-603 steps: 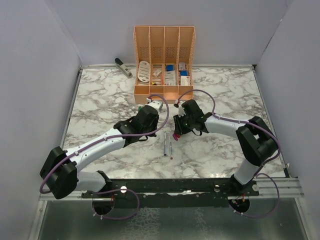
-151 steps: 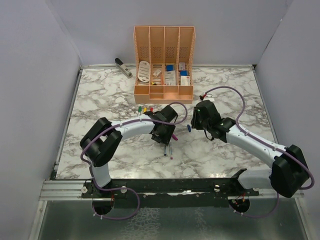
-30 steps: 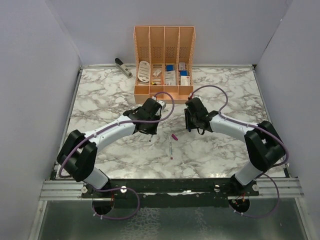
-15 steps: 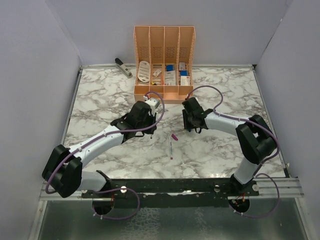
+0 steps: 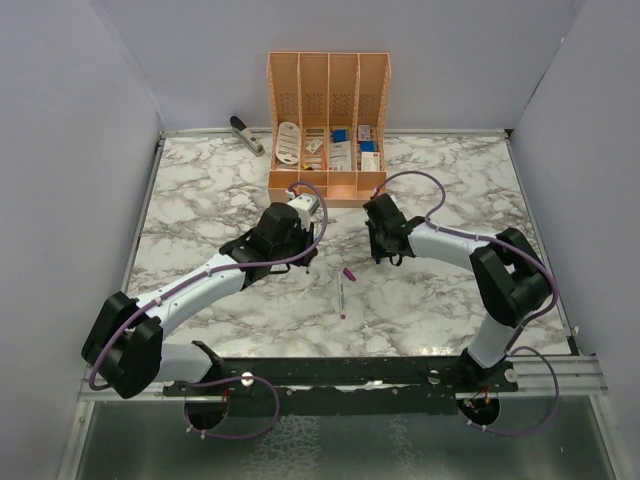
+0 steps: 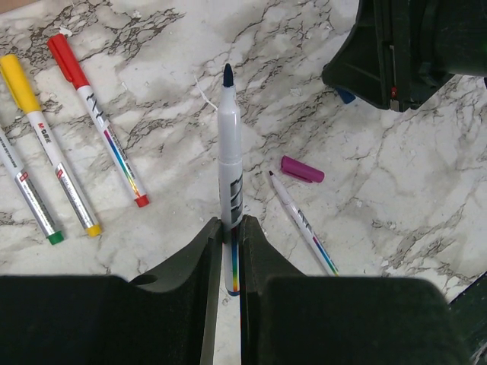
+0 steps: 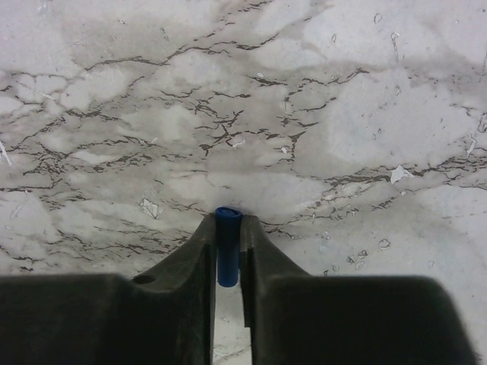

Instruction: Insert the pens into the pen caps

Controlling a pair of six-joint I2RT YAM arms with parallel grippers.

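Note:
My left gripper [image 6: 230, 222] is shut on a white-grey pen [image 6: 229, 152] whose bare dark-blue tip points away from it, above the marble. My right gripper [image 7: 227, 220] is shut on the blue pen cap [image 7: 227, 243]. In the top view the left gripper [image 5: 305, 243] and the right gripper [image 5: 378, 238] face each other, a short gap apart. An uncapped pen [image 6: 300, 220] and the purple cap [image 6: 302, 169] lie on the table, also in the top view as the pen [image 5: 340, 295] and the cap [image 5: 349, 272]. Red-capped [image 6: 95, 114], yellow-capped [image 6: 46, 137] and green-ended [image 6: 30, 205] pens lie to the left.
The peach organiser [image 5: 328, 120] stands at the back centre, just behind both grippers. The grey stapler [image 5: 246, 134] lies at the back left. The right gripper's dark body [image 6: 411, 46] fills the top right of the left wrist view.
Five seconds ago the left gripper was down at the loose pens; it now holds one pen lifted. In the last second both grippers shifted slightly.

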